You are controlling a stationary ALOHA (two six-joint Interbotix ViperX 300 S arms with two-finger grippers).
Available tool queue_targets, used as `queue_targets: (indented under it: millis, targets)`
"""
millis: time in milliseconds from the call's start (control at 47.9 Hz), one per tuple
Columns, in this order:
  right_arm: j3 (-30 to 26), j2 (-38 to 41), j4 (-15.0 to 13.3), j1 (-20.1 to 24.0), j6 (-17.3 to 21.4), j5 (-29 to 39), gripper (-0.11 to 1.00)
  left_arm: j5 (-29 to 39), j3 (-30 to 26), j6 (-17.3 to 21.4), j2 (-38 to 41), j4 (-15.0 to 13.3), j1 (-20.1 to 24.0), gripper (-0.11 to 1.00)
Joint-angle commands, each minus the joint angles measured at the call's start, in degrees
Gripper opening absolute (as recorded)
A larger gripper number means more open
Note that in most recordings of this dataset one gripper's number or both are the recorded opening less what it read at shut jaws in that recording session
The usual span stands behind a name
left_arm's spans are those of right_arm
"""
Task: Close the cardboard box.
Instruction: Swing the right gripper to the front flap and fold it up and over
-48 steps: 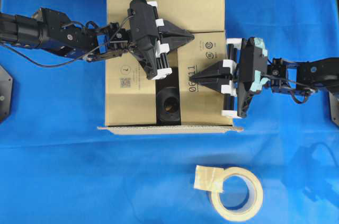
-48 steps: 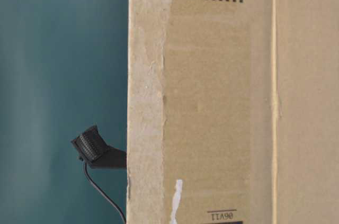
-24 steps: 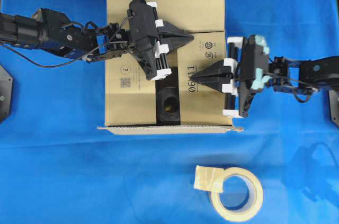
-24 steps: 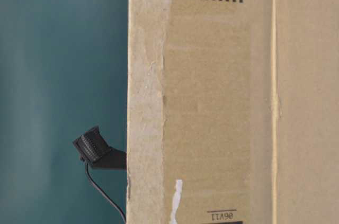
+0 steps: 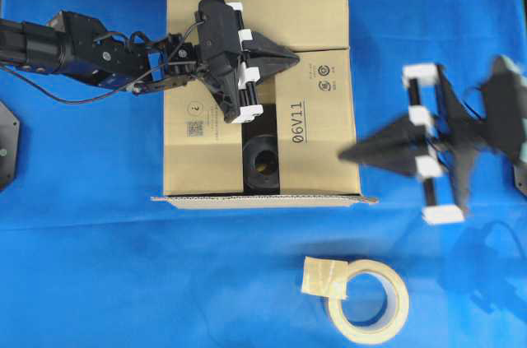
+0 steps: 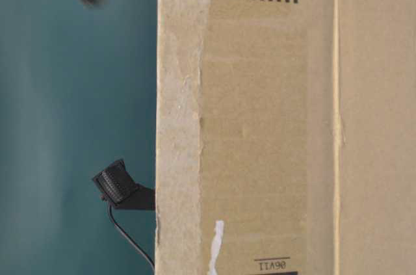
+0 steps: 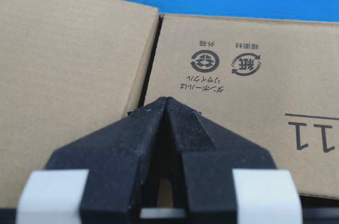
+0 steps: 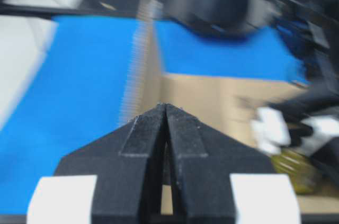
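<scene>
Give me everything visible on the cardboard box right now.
The cardboard box is brown corrugated, sitting on the blue cloth. Far and side flaps are folded down; a dark gap remains, showing a black object inside. The near flap stands up. The shut left gripper rests on the flaps; the right gripper is blurred at its right edge.

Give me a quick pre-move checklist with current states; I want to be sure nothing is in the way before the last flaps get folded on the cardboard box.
1. Left gripper shut, tip resting over the top of the cardboard box: ok.
2. Right gripper clear of the box: ok; it is slightly open, blurred with motion, its tip at the box's right edge.
3. Top fully closed: not ok; a dark opening shows between the side flaps.
4. Near flap folded over: not ok; only its edge shows along the front.
5. Tape roll away from the box: ok, it lies apart on the blue cloth.
6. Left gripper's contact pressure on the flap: cannot tell.
</scene>
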Motion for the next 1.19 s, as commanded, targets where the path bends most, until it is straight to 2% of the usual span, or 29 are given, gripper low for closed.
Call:
queue_targets:
  millis: [0,125,251,418,626,752,1023,1169]
  targets:
    - [0.2,-1.8,-0.2,4.7,-0.4,-1.1,0.00,-0.1,-0.1,0.1,-0.8,0.0,0.3,0.00]
    - [1.2,-0.3,-0.3,8.7,-0.5,-1.1,0.00,-0.1,-0.1,0.1,-0.8,0.0,0.3,0.00]
    - [2.9,3.5,0.1,10.5,-0.4,-2.2,0.00,-0.1,-0.1,0.1,-0.8,0.1,0.3,0.00]
    - [4.1,7.4,0.2,10.5,-0.1,-5.3,0.00,-0.1,-0.1,0.0,-0.8,0.1,0.4,0.00]
    - [4.5,7.0,0.1,9.7,-0.1,-6.2,0.00,-0.1,0.0,-0.1,-0.9,0.0,0.3,0.00]
    - [5.0,5.9,0.1,7.5,-0.1,-6.2,0.00,-0.1,-0.1,-0.2,-0.9,0.0,0.4,0.00]
    - [6.1,4.6,0.2,-2.4,0.1,-3.0,0.00,0.3,0.0,-0.4,-0.9,0.0,0.3,0.00]
    - [6.1,7.3,2.4,-7.6,0.2,0.4,0.00,0.4,0.0,-0.4,-0.9,0.0,0.3,0.00]
